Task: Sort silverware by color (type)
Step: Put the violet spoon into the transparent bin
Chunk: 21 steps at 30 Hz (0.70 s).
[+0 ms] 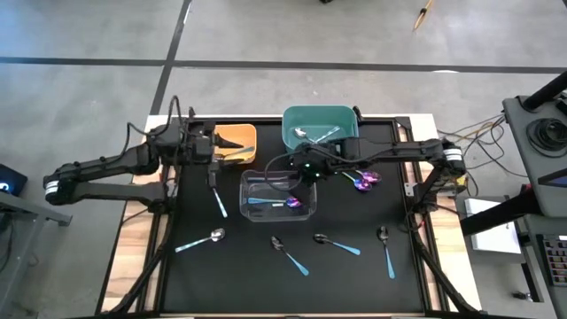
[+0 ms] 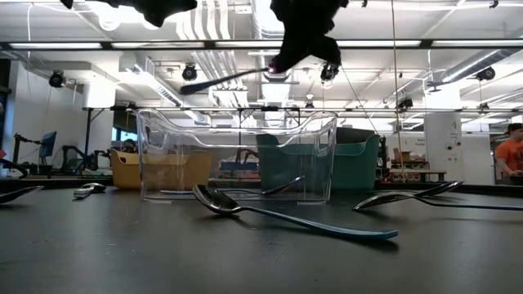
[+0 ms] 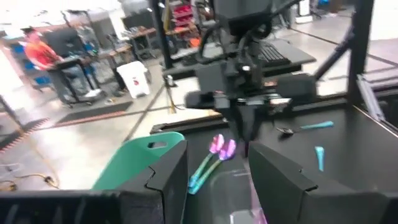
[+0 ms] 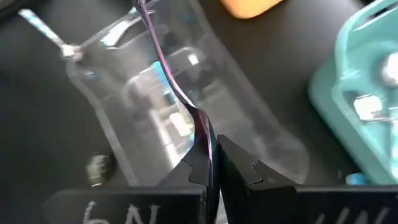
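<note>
Right hand [image 4: 208, 171] closed on a purple spoon [image 4: 166, 74], held above the clear bin [image 1: 278, 197] at mid-bench. Left hand [image 3: 217, 171] open, empty, over the orange bin [image 1: 236, 142]. Silver spoons lie in the teal bin [image 1: 319, 124]. Two purple spoons [image 1: 363, 180] sit beside the clear bin. Dark-bowled spoons [image 1: 290, 253] lie loose on the bench [image 1: 354, 283].

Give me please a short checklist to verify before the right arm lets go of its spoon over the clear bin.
1. Right gripper shut on the purple spoon: ok.
2. Spoon above the clear bin: ok.
3. Bin already holds a purple spoon, matching colour: ok.
4. Left gripper away from the bin, beside the orange bin: ok.
5. Spoon's height above the bin's floor: cannot tell.
</note>
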Each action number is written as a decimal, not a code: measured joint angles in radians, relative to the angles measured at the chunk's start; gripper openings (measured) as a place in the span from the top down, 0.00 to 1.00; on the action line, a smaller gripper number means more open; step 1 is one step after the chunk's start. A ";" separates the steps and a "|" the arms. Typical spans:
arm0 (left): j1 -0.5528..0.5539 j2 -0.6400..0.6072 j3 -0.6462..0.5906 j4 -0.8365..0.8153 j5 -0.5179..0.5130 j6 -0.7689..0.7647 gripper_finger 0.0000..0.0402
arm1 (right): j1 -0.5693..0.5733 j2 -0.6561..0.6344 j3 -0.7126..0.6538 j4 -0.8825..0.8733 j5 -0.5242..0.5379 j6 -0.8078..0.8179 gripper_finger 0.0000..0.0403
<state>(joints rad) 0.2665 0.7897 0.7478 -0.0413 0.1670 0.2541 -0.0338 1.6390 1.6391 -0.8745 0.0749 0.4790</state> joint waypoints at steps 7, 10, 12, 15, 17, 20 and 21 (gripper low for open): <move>0.000 -0.053 -0.051 0.062 -0.091 0.020 0.63 | -0.028 0.071 0.138 -0.171 -0.154 0.156 0.98; 0.000 -0.055 -0.059 0.070 -0.090 0.026 0.63 | -0.040 0.103 0.165 -0.221 -0.194 0.214 0.98; 0.000 -0.055 -0.059 0.070 -0.097 0.029 0.63 | -0.047 0.122 0.171 -0.239 -0.216 0.239 0.98; 0.000 -0.057 -0.059 0.074 -0.102 0.030 0.63 | -0.055 0.155 0.174 -0.239 -0.244 0.269 0.98; 0.000 -0.057 -0.059 0.074 -0.103 0.030 0.63 | -0.060 0.175 0.174 -0.239 -0.258 0.278 0.98; 0.000 -0.057 -0.059 0.073 -0.103 0.042 0.63 | -0.066 0.200 0.174 -0.236 -0.260 0.283 0.98; 0.000 -0.057 -0.059 0.073 -0.103 0.048 0.63 | -0.067 0.209 0.174 -0.234 -0.260 0.285 0.98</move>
<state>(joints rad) 0.2668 0.7322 0.6888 0.0316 0.0639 0.3018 -0.1005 1.8480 1.8133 -1.1088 -0.1848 0.7639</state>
